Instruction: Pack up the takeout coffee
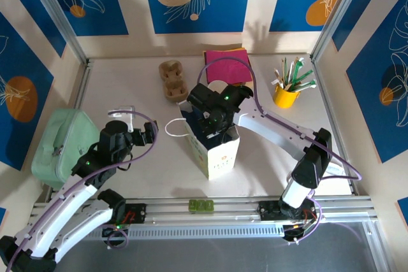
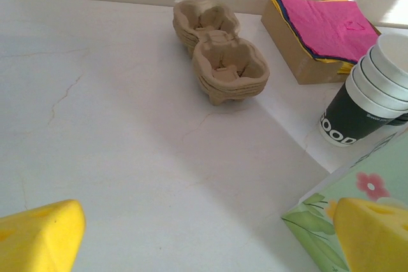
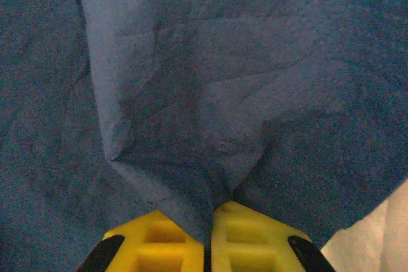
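The takeout coffee is hidden from view. A white paper bag (image 1: 223, 155) with a floral print stands open at the table's middle, and its green-leafed corner (image 2: 319, 224) shows in the left wrist view. My right gripper (image 1: 214, 125) reaches down into the bag's mouth. In its wrist view the right gripper (image 3: 208, 221) is shut, its yellow pads pinching a fold of a crumpled blue napkin (image 3: 204, 93). My left gripper (image 1: 150, 132) hovers left of the bag. It (image 2: 207, 237) stands wide open with bare table between its fingers.
Stacked cardboard cup carriers (image 1: 172, 79) (image 2: 220, 62) sit at the back. A box of pink napkins (image 1: 227, 65) (image 2: 325, 23) and a stack of lidless cups (image 2: 376, 90) stand beside them. A yellow cup of stirrers (image 1: 287, 93) is back right, a mint pouch (image 1: 60, 144) far left.
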Robot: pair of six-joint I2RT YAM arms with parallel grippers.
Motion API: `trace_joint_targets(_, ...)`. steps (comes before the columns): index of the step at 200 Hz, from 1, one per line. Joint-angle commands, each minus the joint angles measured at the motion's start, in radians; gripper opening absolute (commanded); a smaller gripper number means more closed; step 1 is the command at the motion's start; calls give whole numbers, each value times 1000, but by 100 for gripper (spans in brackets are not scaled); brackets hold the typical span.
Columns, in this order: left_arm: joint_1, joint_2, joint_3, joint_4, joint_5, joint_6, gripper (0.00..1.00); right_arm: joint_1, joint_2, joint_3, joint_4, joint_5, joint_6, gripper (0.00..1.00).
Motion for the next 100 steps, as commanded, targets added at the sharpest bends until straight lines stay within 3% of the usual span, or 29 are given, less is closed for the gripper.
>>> trace_joint_targets(1,11,-25,-13,-15,-24,6,100,20,-15,43,-31,29,15,17)
trace_joint_targets(40,11,-32,-4,-34,-37,14,99,24,-18,138,-105,73,14,27)
trace_joint_targets(100,11,-34,9,-41,-44,22,99,39,-37,238,-123,68,-14,28)
